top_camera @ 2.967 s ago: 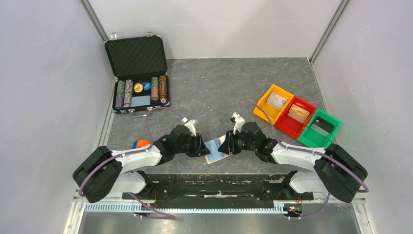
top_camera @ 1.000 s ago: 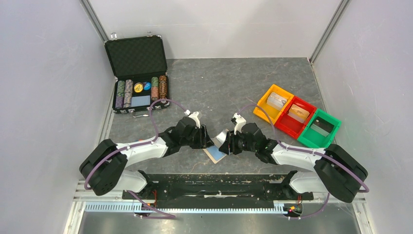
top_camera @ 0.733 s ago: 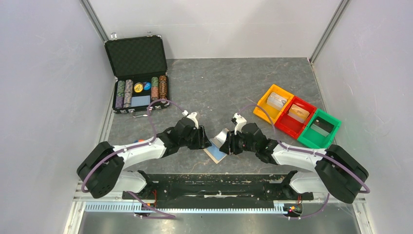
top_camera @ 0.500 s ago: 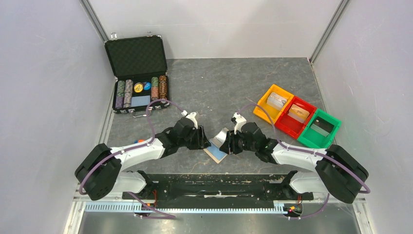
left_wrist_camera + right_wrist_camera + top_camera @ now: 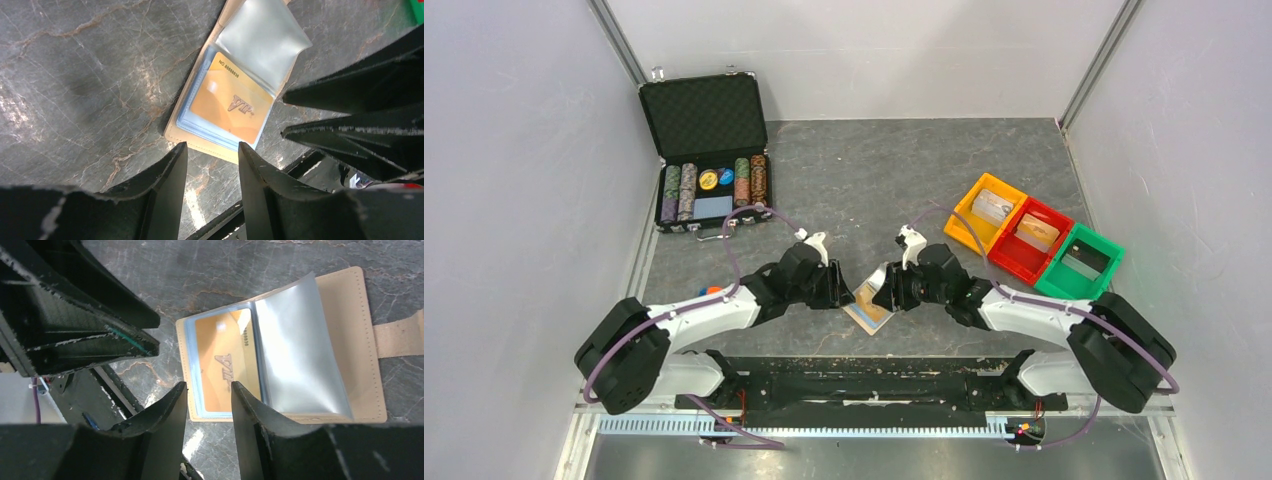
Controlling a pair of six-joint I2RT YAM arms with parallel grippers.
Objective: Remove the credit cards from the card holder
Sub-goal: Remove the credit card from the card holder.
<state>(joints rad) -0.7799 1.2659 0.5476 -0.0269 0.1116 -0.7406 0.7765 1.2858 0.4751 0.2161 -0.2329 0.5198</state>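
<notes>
- The card holder (image 5: 870,313) lies open on the table (image 5: 904,170) between the arms, now showing an orange VIP card (image 5: 231,104) where blue showed before.
- The left gripper (image 5: 212,146) is narrowly parted and empty, at the holder's near edge.
- The right gripper (image 5: 208,385) is likewise parted, holding nothing.

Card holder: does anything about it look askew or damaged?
No damage shows. The card holder lies open, one clear sleeve curling up off the orange card tucked beneath. The left end effector and right end effector are open, empty.
</notes>
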